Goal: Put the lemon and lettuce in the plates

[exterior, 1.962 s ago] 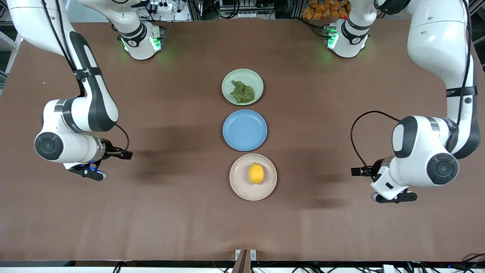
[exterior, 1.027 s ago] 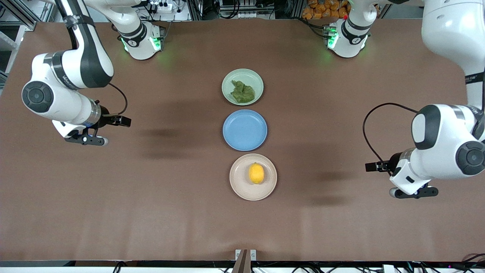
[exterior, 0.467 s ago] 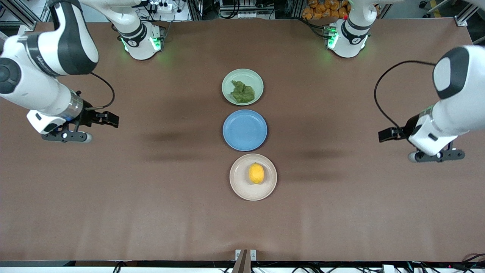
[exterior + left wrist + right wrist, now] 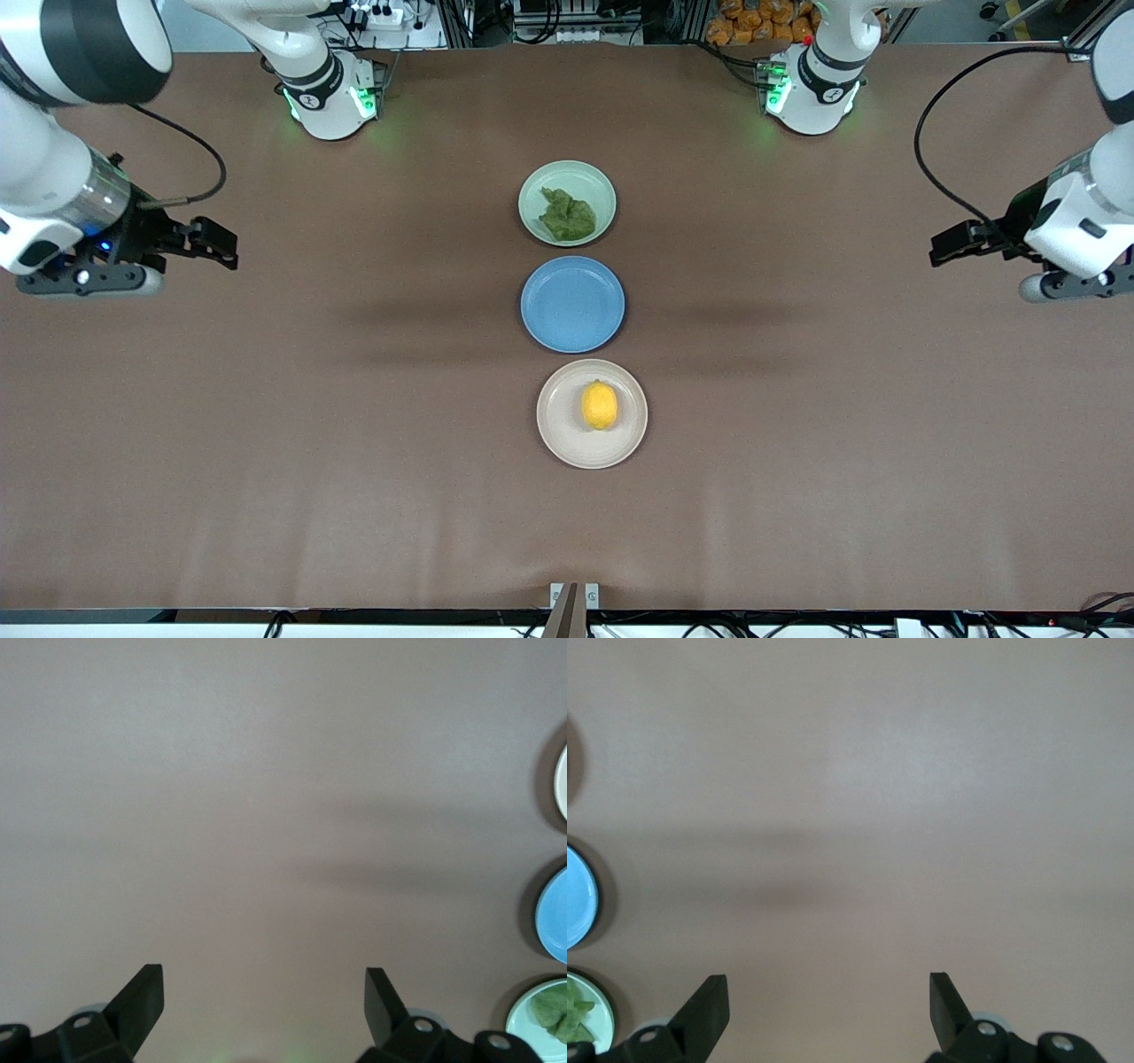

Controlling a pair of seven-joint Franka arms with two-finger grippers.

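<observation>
The yellow lemon point(image 4: 600, 406) lies in the beige plate point(image 4: 558, 436), the plate nearest the front camera. The dark green lettuce point(image 4: 567, 216) lies in the mint green plate point(image 4: 533, 188), the plate nearest the robots' bases. My left gripper point(image 4: 1074, 285) is open and empty, up over bare table at the left arm's end; its wrist view point(image 4: 264, 979) shows only tablecloth between the fingers. My right gripper point(image 4: 89, 280) is open and empty, over bare table at the right arm's end point(image 4: 828, 983).
A blue plate point(image 4: 572, 304) holding nothing sits between the two other plates. The left wrist view catches edges of the beige plate point(image 4: 562, 784), blue plate point(image 4: 554, 917) and mint plate point(image 4: 532, 1023). Brown cloth covers the table point(image 4: 354, 496).
Both arms have drawn away from the plates toward their own ends of the table and risen. The lemon, the lettuce and the plates have not moved.
</observation>
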